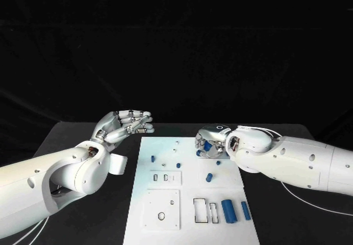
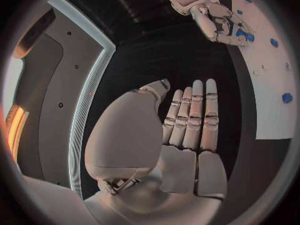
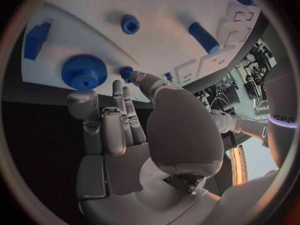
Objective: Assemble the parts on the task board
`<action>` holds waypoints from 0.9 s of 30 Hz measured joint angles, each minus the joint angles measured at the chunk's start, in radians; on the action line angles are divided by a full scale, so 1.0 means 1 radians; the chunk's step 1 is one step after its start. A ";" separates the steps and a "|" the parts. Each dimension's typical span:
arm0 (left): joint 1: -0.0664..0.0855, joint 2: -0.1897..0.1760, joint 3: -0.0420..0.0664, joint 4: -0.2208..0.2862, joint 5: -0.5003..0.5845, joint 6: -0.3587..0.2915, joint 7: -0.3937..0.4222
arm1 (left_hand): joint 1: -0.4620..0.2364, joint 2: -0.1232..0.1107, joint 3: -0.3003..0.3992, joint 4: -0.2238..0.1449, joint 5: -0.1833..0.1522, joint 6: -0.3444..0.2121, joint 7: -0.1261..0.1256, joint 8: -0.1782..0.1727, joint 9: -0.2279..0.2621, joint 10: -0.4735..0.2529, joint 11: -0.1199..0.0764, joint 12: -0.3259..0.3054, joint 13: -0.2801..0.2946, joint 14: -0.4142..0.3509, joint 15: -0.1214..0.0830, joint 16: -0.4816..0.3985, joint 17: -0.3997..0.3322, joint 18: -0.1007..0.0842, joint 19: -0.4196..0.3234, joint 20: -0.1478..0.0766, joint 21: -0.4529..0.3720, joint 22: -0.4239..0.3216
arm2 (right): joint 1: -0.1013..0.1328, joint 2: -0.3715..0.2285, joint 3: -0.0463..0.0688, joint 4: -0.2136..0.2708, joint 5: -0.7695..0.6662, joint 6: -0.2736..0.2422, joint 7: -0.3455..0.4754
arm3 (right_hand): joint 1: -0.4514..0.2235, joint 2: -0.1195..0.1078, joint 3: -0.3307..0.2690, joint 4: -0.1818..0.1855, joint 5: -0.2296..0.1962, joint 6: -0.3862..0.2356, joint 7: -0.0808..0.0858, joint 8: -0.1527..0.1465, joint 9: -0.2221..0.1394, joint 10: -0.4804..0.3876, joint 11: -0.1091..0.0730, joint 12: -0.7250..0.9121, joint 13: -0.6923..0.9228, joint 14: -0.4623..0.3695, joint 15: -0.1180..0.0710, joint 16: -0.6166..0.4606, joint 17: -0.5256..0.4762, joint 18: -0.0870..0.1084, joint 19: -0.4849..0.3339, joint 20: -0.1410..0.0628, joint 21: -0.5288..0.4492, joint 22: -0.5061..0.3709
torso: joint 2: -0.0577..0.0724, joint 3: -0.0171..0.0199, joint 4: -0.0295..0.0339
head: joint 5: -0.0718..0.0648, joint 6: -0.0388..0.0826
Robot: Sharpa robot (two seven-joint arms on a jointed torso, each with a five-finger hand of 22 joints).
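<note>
Parts — small blue pieces — lie scattered on the white board [image 1: 193, 214] in the middle of the table: a gear [image 3: 84, 71] and a small peg [image 3: 127, 74] near the board's far right corner, just beyond the right hand [image 1: 211, 139], two of whose fingers [image 3: 128, 116] are curled and the other two extended, with nothing pinched. The left hand [image 1: 126, 124] hovers off the board's far left corner, fingers side by side, holding nothing — so the right hand is clearly nearer, and the gear lies ahead of its fingertips.
</note>
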 measured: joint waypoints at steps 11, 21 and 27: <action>0.002 0.000 0.000 0.000 0.000 0.003 -0.007 | 0.000 0.000 0.004 -0.004 0.000 0.000 0.000 0.000 0.000 0.000 0.000 0.000 0.000 -0.004 0.004 -0.004 0.001 0.000 0.000 0.000 0.000 -0.001 | -0.004 0.008 0.000 -0.009 -0.002 0.010 -0.002 | 0.000 0.000 0.010 -0.001 0.000 0.000 0.000 0.004 0.004 0.004 -0.003 0.001 0.002 0.000 0.000 0.006 0.009 0.000 0.000 0.000 0.011 0.015 | 0.005 -0.0006 0.0027 | 0.004 0.000; 0.003 0.000 0.000 -0.001 0.000 0.006 -0.011 | 0.000 0.000 0.004 -0.004 0.000 0.000 0.000 0.000 0.000 0.000 0.000 -0.004 0.000 -0.004 0.004 -0.004 0.002 0.000 0.000 0.000 0.000 -0.001 | -0.007 0.012 0.001 -0.012 -0.002 0.013 -0.004 | 0.031 0.031 0.060 -0.003 -0.060 0.033 -0.017 0.036 0.034 0.029 -0.019 0.015 0.014 0.000 0.000 0.020 0.019 -0.015 0.002 -0.002 0.042 0.057 | 0.007 -0.0012 0.0027 | 0.003 -0.002; 0.003 -0.001 0.000 -0.001 0.000 0.007 -0.014 | 0.000 0.000 0.004 -0.004 -0.004 0.000 0.000 -0.003 0.000 0.003 0.003 -0.006 0.000 -0.004 0.004 -0.004 0.003 0.000 0.000 0.000 0.000 -0.002 | -0.008 0.010 0.001 -0.010 -0.002 -0.002 -0.005 | 0.015 0.048 0.074 0.019 -0.139 0.056 -0.035 0.065 0.066 0.058 -0.034 0.032 0.029 0.001 -0.016 0.028 0.022 -0.015 0.003 -0.008 0.058 0.082 | 0.009 -0.0017 0.0034 | 0.002 0.000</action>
